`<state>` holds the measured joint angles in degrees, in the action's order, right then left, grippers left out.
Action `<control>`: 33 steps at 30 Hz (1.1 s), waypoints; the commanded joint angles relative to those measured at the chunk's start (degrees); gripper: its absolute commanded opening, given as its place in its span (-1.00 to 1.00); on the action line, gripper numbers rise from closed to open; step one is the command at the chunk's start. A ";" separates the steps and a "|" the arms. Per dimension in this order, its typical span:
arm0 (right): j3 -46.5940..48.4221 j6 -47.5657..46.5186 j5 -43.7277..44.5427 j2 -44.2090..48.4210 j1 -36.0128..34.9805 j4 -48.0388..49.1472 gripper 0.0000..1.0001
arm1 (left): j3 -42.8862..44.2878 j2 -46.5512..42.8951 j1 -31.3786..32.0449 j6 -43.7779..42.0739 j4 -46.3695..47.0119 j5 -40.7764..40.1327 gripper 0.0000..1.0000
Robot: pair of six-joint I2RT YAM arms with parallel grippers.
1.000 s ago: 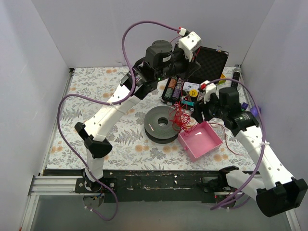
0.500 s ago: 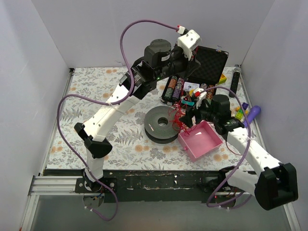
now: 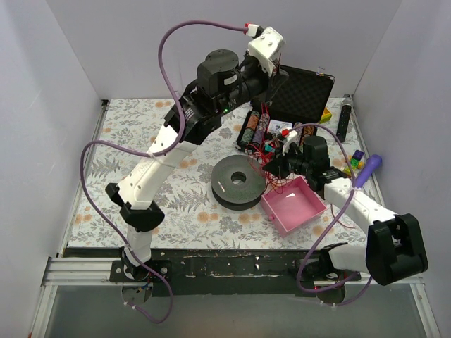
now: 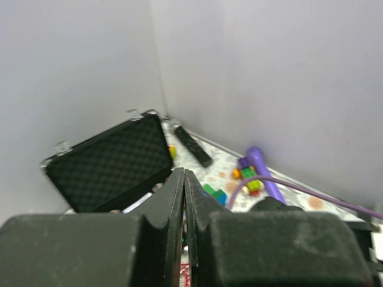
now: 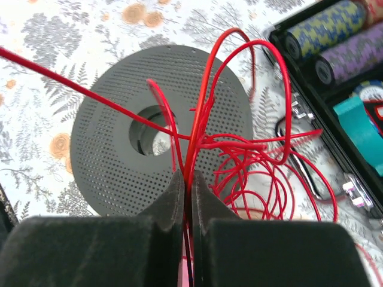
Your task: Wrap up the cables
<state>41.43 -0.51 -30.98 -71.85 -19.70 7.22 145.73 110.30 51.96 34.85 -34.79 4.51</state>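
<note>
Over the floral table (image 3: 141,134) between white walls (image 3: 63,77), left gripper (image 4: 183,174) and right gripper (image 5: 186,177) each pinch the cables (image 5: 239,160).

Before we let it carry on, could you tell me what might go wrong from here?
The red wire is a tangle of loops beyond the right gripper, so pulling could tighten it into a knot. Some loops reach over the open case and may snag on it. The strand is thin and might slip from the shut fingers.
</note>
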 commanded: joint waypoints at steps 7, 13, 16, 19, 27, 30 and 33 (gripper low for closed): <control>1.72 0.78 17.09 13.04 10.72 -16.26 -0.97 | 3.51 -6.06 -6.34 -15.32 8.84 -26.29 -1.00; 4.18 0.69 22.45 19.73 15.04 -23.83 -0.97 | 3.42 -8.08 -16.44 -26.04 16.40 -34.30 -1.00; 6.90 0.69 23.94 19.74 15.13 -26.64 -0.97 | 2.89 -9.22 -19.17 -29.57 18.69 -35.54 -1.00; 9.71 -1.07 24.39 19.38 15.13 -30.15 -0.97 | 1.40 -10.37 -19.97 -33.60 20.89 -37.03 -1.00; 16.83 -0.63 25.18 20.79 15.05 -38.24 -0.97 | -4.40 -11.69 -22.43 -52.75 42.13 -43.96 -1.00; 19.47 -1.07 25.97 21.40 15.05 -40.79 -0.97 | -6.42 -11.69 -23.40 -61.38 53.04 -44.77 -1.00; 21.41 -0.11 22.12 22.37 15.05 -42.46 -0.97 | -6.60 -12.30 -23.40 -60.52 51.32 -44.42 -1.00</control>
<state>58.26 -0.67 -6.44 -51.57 -4.84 -32.32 139.79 99.24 28.80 -18.70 9.69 -38.15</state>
